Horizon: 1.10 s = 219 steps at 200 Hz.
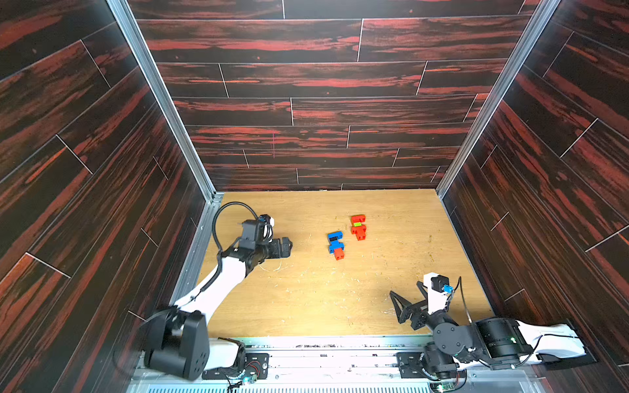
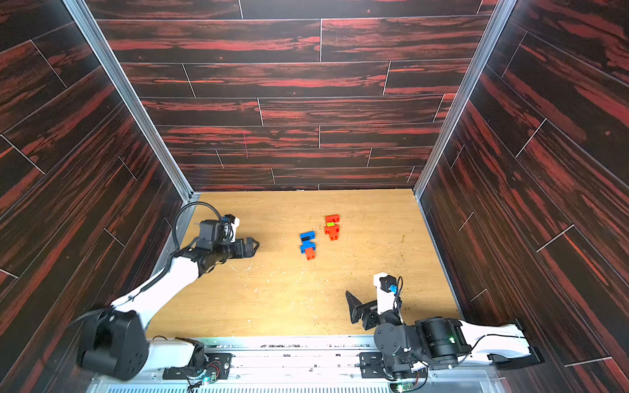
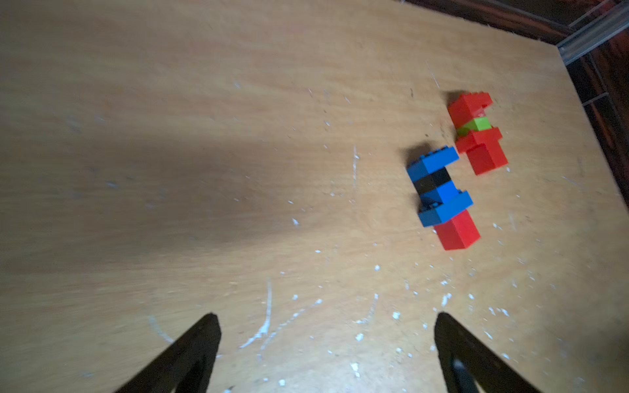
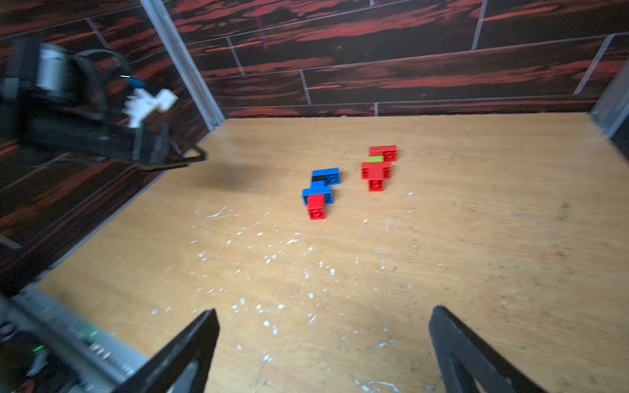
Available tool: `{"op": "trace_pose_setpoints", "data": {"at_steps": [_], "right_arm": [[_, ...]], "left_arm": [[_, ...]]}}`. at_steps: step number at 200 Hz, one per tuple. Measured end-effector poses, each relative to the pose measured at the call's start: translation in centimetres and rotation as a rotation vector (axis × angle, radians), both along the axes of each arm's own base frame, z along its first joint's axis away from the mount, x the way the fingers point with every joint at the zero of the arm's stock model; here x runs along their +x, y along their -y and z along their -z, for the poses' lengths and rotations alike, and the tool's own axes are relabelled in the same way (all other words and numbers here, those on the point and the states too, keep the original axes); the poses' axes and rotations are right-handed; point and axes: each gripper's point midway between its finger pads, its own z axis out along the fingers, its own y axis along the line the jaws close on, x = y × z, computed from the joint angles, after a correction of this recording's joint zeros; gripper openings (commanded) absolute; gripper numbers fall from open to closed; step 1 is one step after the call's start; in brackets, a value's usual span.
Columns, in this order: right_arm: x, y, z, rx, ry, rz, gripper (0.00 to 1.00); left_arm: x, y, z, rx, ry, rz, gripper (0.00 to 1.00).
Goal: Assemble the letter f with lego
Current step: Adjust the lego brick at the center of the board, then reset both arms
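The table is bare wood with white flecks, and everything that matters sits toward its far middle. My left gripper hangs low over the left part of the table with its jaws spread wide and nothing between them. My right gripper sits near the front right, just as wide and just as empty.

Two lego stacks lie flat on the wood. The blue stack is nearer my left gripper. The red stack lies just beyond it, further back and to my right, with a narrow gap in both top views.

I think the main risk is that closeness. Jaws this wide, coming down around the blue stack, could clip the red one and spin it. A pinch across a joint might also pop bricks apart, and a stack lying flat may slide rather than lift.

Both long axes run roughly far to near, almost parallel. The blue stack has a blue brick at its far end and a red brick at its near end. The red stack has a green brick just in front of its far brick.
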Motion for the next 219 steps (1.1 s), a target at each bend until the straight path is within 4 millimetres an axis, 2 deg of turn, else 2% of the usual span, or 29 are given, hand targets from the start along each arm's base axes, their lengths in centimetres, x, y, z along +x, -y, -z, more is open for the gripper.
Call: {"op": "trace_pose_setpoints", "data": {"at_steps": [34,63,94,112,140,162,188,204,219], "right_arm": [[1.0,1.3,-1.2,-0.114,0.052,0.179,0.98],[1.6,2.6,-2.8,-0.121,0.125,0.258,0.98],[1.9,4.4,-3.7,-0.091,0.160,0.279,0.98],[1.9,4.4,-3.9,-0.108,0.176,0.276,0.98],[1.7,1.9,-3.5,-0.231,0.217,0.274,0.98],[1.4,-1.7,-3.3,-0.359,0.248,0.268,0.98],[1.0,-5.5,-3.3,-0.428,0.267,0.265,0.98],[0.9,-6.6,-3.7,-0.430,0.268,0.264,0.98],[0.8,-6.6,-4.2,-0.411,0.267,0.255,0.98]], "left_arm": [[-0.8,-2.4,-0.7,0.099,0.097,-0.053,1.00],[-1.2,-4.1,0.1,0.148,0.140,-0.104,1.00],[-1.6,-5.0,1.1,0.171,0.162,-0.124,1.00],[-1.4,-5.0,0.7,0.172,0.182,-0.125,1.00],[-0.9,-4.9,0.0,0.163,0.218,-0.129,1.00],[-0.8,-5.0,-0.2,0.160,0.229,-0.130,1.00],[-0.7,-4.9,-0.3,0.156,0.231,-0.128,1.00],[-0.7,-4.8,-0.3,0.152,0.230,-0.122,1.00],[-0.8,-4.8,-0.3,0.150,0.232,-0.116,1.00]]}}
